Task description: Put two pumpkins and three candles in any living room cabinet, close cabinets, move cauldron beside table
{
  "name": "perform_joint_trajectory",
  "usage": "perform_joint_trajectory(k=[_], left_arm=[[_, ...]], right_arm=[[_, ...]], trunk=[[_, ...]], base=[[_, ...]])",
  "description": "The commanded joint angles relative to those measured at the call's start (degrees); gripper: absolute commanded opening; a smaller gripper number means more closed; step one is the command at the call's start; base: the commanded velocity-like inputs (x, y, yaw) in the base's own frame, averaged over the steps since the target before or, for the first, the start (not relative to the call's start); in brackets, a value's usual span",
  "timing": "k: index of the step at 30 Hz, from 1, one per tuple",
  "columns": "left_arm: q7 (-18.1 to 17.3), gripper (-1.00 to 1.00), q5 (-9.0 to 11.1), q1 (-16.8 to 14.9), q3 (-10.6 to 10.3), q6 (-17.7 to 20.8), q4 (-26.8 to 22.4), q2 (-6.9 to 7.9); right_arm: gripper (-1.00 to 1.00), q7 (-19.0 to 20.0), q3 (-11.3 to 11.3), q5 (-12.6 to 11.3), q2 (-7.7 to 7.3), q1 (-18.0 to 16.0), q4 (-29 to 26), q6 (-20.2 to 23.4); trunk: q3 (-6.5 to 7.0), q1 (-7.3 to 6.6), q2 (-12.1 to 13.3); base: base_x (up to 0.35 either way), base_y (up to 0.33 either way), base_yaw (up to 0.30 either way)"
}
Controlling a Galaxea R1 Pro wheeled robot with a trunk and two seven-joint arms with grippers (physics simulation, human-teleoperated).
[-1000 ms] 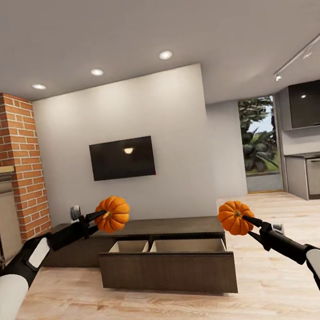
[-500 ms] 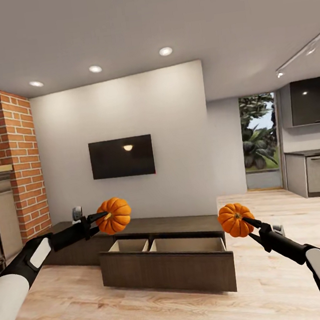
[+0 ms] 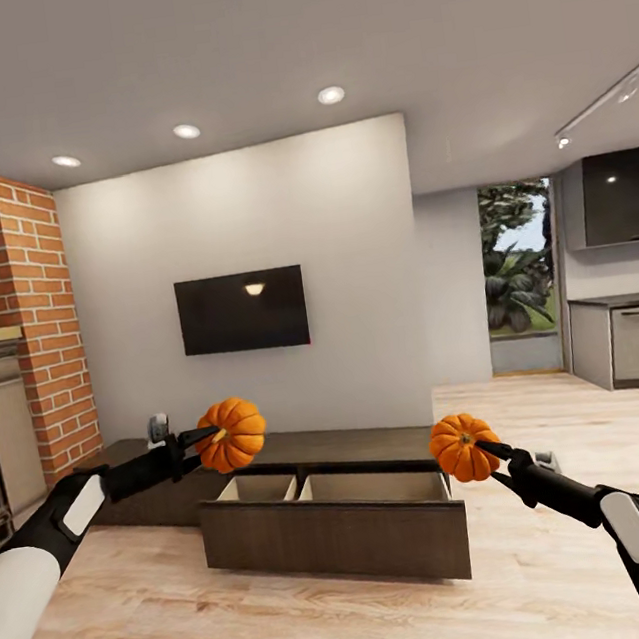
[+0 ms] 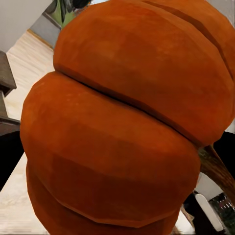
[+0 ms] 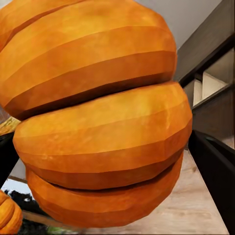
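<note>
Two orange ribbed pumpkins hang in the air ahead of me. My left gripper (image 3: 206, 438) is shut on one pumpkin (image 3: 232, 434), held above the left end of the open drawer. My right gripper (image 3: 483, 450) is shut on the other pumpkin (image 3: 461, 447), just right of the drawer's right end. Each wrist view is close up on its pumpkin (image 4: 127, 122) (image 5: 98, 112). The long low dark-brown cabinet (image 3: 376, 445) stands against the white wall under the TV, with a wide drawer (image 3: 333, 537) pulled out, its pale compartments showing. The candles, cauldron and table are out of view.
A brick fireplace column (image 3: 22, 318) stands at the left. A black TV (image 3: 243, 311) hangs on the wall. Pale wood floor (image 3: 299, 625) spreads before the cabinet. A kitchen counter (image 3: 630, 339) and a window lie far right. A small grey object (image 3: 158, 427) sits on my left wrist.
The whole view has shifted slightly upward. Both pumpkins stay gripped; the right one has edged a little left and down.
</note>
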Motion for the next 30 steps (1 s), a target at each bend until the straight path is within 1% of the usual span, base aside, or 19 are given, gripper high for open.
perform_joint_trajectory(k=[1, 4, 5, 7, 8, 10, 14, 18, 23, 27, 30], left_arm=[[-0.07, -1.0, 0.4, -0.06, -0.62, 0.32, 0.02, 0.07], [-0.06, -1.0, 0.39, -0.06, -2.75, 0.34, 0.06, -0.16], [-0.05, -1.0, 0.37, -0.06, -3.09, 0.33, 0.06, -0.34], [0.04, -1.0, 0.33, -0.06, -4.64, 0.29, 0.19, -1.44], [0.2, -1.0, 0.36, -0.06, -6.31, 0.28, 0.38, -2.43], [0.82, -1.0, 0.55, -0.06, -10.36, 0.2, 0.74, -4.28], [2.02, -1.0, 0.73, -0.06, -13.42, -0.01, 0.94, -5.26], [2.54, -1.0, 0.8, -0.01, -14.55, -0.55, 1.01, -5.62], [3.08, -1.0, 0.82, 0.02, -14.94, -1.92, 1.06, -5.72], [3.26, -1.0, 0.82, 0.08, -15.06, -4.18, 1.09, -5.73], [3.23, -1.0, 0.82, 0.25, -15.09, -5.15, 1.06, -5.73]], right_arm=[[-1.0, -0.09, 0.41, 0.08, 0.01, -0.09, -0.01, 0.3], [-1.0, -1.89, 4.06, 0.11, -0.03, -0.23, 0.0, 0.33], [-1.0, -2.34, 4.51, 0.1, -0.03, -0.3, 0.0, 0.35], [-1.0, -3.79, 5.86, 0.13, -0.04, -0.84, 0.0, 1.57], [-1.0, -4.03, 6.17, 0.15, -0.04, -0.94, -0.01, 2.16], [-1.0, -4.68, 7.09, 0.23, -0.04, -1.19, -0.01, 4.23], [-1.0, -5.17, 7.62, 0.28, -0.03, -1.32, -0.01, 5.26], [-1.0, -6.94, 7.84, 0.24, 0.08, -1.4, 0.0, 5.57], [-1.0, -9.03, 7.83, 0.25, 0.0, -1.34, 0.49, 5.65], [-1.0, -8.86, 7.66, 0.31, -0.06, -1.17, 2.7, 5.36], [-1.0, -8.69, 7.66, 0.4, -0.05, -0.89, 3.33, 5.16]], trunk=[[0.01, -0.22, 0.36], [0.27, -0.88, 1.56], [0.35, -1.1, 1.97], [0.53, -1.54, 2.77], [0.61, -1.76, 3.17], [0.79, -2.2, 3.97], [1.13, -3.08, 5.57], [1.48, -3.96, 7.18], [1.91, -5.06, 9.18], [2.25, -5.94, 10.79], [2.51, -6.59, 11.99]], base=[[0.0, 0.0, 0.0], [0.0, 0.0, 0.0], [0.0, 0.0, 0.0], [0.0, 0.0, 0.0], [0.0, 0.0, 0.0], [0.0, 0.0, 0.0], [0.0, 0.0, 0.0], [0.0, 0.0, 0.0], [0.0, 0.0, 0.0], [0.0, 0.0, 0.0], [0.0, 0.0, 0.0]])
